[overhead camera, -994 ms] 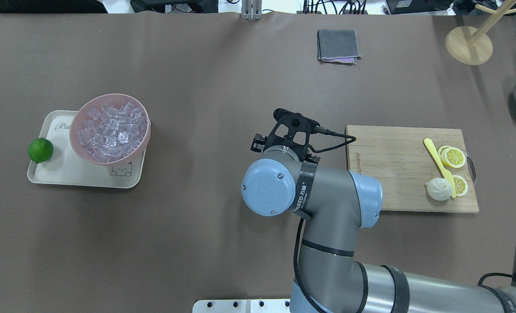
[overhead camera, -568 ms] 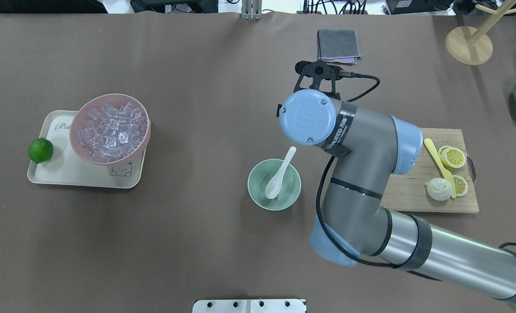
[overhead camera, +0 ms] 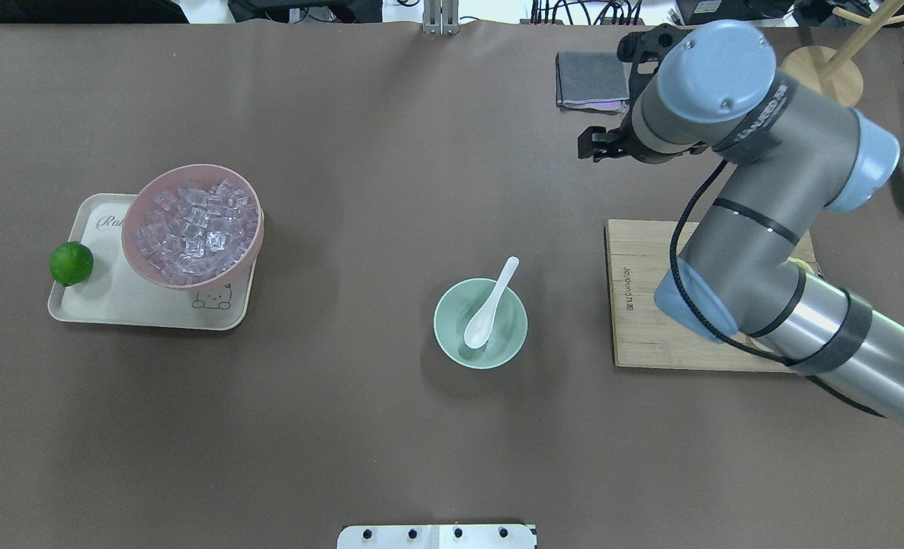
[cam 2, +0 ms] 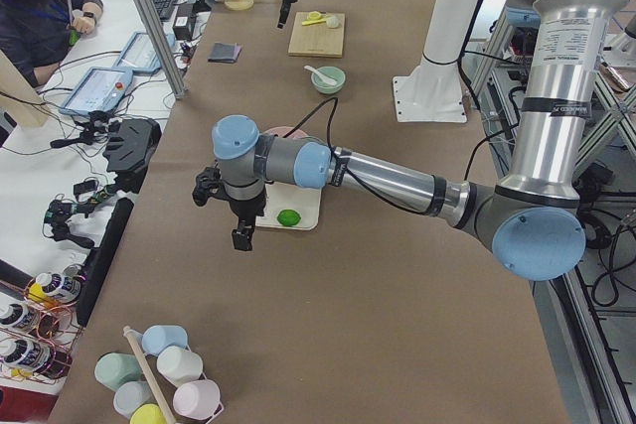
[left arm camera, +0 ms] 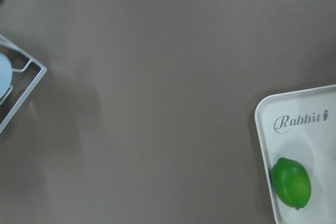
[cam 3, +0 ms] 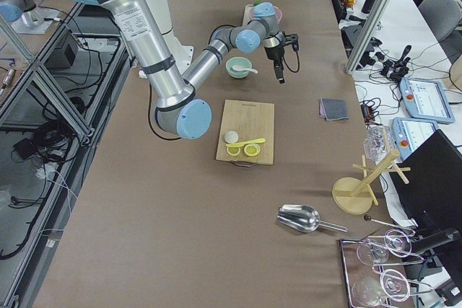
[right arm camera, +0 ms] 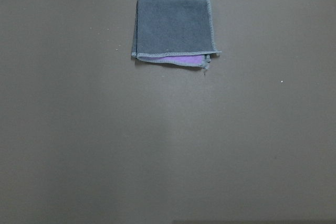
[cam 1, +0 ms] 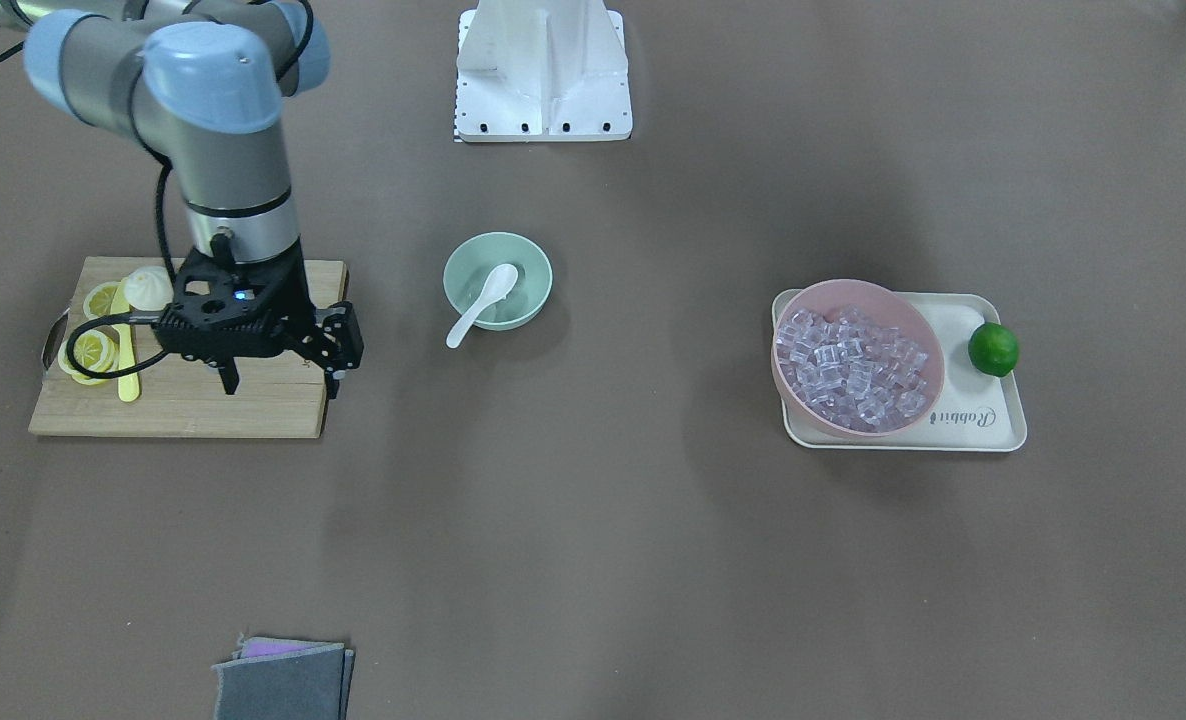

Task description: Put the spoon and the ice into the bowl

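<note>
1. Right arm has swung clear of the bowl (overhead camera: 452, 335) toward the far right. The right hand (cam 1: 279, 383) now hangs raised between the cutting board (overhead camera: 635, 305) and the grey cloth (overhead camera: 589, 80), fingers well apart, nothing held.
2. Spoon (overhead camera: 490, 303) lies in the bowl, scoop down inside, handle leaning out over the far rim. Bowl sits mid-counter (overhead camera: 345, 427), same spot as before.
3. Ice (overhead camera: 193, 236) is all heaped in the pink bowl (overhead camera: 126, 232) on the tray (overhead camera: 117, 305), well to the left of the bowl. Lime (overhead camera: 71, 263) sits on the tray just beside the pink bowl. No cubes visible in the green bowl.
4. Left hand (cam 2: 241, 233) shows only in the left side view, hovering near the lime end of the tray. Cannot tell how far open it is, but it holds nothing.
5. Likely step: spoon part looks done, ice transfer comes next.
6. To do it well:
   - Pick a loose cube off the top of the heap, not a wedged one.
   - Close squarely on flat faces, since the cubes look glassy and probably slip.
   - Don't nudge the pink bowl off the tray.
   - Release low over the bare side of the bowl, away from the overhanging handle, so the spoon doesn't tip out.
</note>
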Action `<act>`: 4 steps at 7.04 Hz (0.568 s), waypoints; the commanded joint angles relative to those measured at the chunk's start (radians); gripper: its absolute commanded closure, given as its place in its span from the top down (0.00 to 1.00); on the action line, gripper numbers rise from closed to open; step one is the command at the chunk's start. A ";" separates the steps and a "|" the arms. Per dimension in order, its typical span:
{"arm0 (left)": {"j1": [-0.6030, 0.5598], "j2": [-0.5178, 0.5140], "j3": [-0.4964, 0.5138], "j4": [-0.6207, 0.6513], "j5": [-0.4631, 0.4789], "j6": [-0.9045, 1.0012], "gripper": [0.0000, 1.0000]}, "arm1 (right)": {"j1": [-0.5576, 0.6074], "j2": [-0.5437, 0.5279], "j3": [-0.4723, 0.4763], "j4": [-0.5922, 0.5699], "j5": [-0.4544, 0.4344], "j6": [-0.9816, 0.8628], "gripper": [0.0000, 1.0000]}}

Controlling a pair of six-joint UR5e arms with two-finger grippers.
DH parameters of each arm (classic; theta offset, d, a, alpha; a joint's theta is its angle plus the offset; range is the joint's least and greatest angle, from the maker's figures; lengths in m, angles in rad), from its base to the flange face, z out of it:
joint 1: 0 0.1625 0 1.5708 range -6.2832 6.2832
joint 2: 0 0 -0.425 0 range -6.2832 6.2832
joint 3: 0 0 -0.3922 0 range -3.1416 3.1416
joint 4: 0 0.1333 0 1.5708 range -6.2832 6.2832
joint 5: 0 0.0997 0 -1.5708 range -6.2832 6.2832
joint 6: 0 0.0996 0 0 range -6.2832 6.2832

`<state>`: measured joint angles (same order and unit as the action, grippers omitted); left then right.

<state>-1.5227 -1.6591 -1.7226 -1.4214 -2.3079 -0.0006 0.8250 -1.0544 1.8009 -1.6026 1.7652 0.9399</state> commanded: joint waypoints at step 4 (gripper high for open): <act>-0.051 0.079 0.049 -0.005 0.013 0.004 0.98 | 0.499 -0.246 -0.012 -0.002 0.449 -0.786 1.00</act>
<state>-1.5726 -1.5883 -1.6749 -1.4096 -2.2955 -0.0004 1.1985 -1.2484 1.7924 -1.5996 2.1316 0.3017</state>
